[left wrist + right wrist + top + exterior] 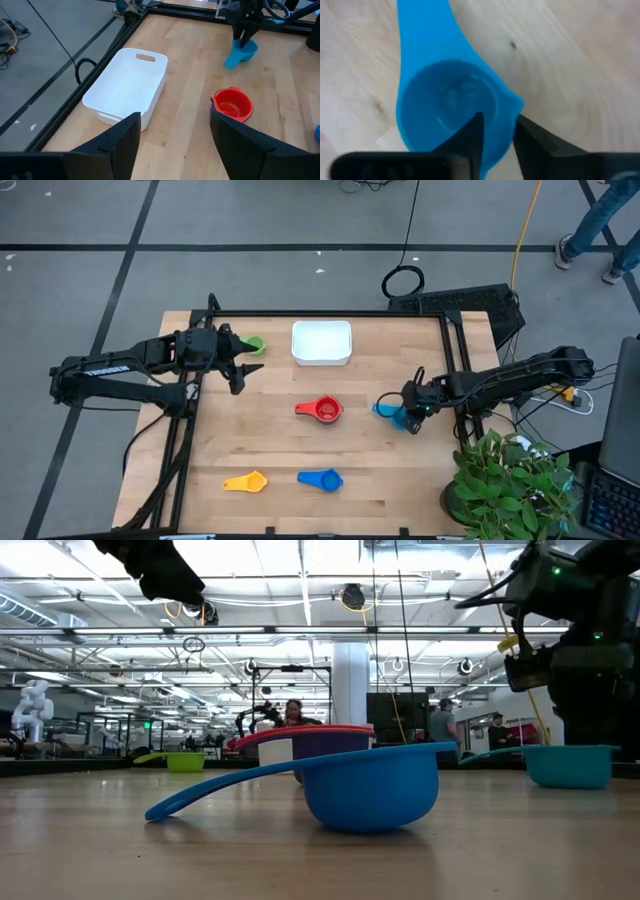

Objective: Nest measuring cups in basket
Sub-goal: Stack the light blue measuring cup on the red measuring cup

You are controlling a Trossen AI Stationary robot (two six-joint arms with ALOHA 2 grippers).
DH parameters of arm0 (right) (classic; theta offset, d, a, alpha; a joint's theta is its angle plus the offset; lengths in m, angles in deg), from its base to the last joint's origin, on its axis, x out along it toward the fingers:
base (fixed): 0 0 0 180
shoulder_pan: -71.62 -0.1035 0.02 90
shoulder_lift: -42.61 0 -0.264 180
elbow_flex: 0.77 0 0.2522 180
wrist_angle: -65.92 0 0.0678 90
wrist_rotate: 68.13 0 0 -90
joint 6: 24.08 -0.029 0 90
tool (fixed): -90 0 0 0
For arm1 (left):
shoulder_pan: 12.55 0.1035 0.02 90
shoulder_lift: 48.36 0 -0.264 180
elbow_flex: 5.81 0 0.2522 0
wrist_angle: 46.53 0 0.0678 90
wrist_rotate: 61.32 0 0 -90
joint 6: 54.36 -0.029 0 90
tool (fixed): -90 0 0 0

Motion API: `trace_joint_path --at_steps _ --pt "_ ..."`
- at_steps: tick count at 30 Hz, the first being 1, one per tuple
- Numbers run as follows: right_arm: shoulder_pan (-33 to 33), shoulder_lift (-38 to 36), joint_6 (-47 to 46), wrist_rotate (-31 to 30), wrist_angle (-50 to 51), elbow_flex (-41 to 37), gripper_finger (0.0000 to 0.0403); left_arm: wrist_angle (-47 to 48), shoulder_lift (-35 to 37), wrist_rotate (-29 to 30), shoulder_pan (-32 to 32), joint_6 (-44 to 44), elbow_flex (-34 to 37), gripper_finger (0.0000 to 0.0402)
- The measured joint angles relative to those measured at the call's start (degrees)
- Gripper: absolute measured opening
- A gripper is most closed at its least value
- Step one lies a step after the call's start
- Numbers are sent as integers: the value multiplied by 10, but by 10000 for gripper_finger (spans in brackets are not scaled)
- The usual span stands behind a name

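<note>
The white basket (321, 342) stands at the table's far middle. A red cup (323, 410) sits nested in a dark blue cup (215, 107) at mid-table. A green cup (254, 344) stands left of the basket. A yellow cup (246, 481) and a mid blue cup (321, 478) lie near the front edge. My right gripper (412, 416) is closing on the light blue cup (392, 413) at the right. My left gripper (236, 366) is open and empty, beside the green cup and above the table. The orange cup is out of view. My right gripper straddles the light blue cup's wall (506, 116) on the side opposite its handle, one finger inside the bowl (476, 131) and one outside (530, 131). The fingers come from above, pointing down. The cup stands upright with its bottom on the table (570, 766).
A black frame rail (330, 314) runs along the table's far and side edges. A potted plant (510, 485) stands at the front right corner. Bare wood lies between the basket and the red cup. People show in the room behind the table in the low view.
</note>
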Motion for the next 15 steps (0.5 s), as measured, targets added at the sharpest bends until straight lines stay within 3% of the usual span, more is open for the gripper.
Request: trace_joint_path --at_steps 4,15 --pt "0 0 19 0 -14 0 12 0 0 0 0 0 0 241" --pt "8 0 51 -2 -137 56 2 0 0 0 0 0 0 241"
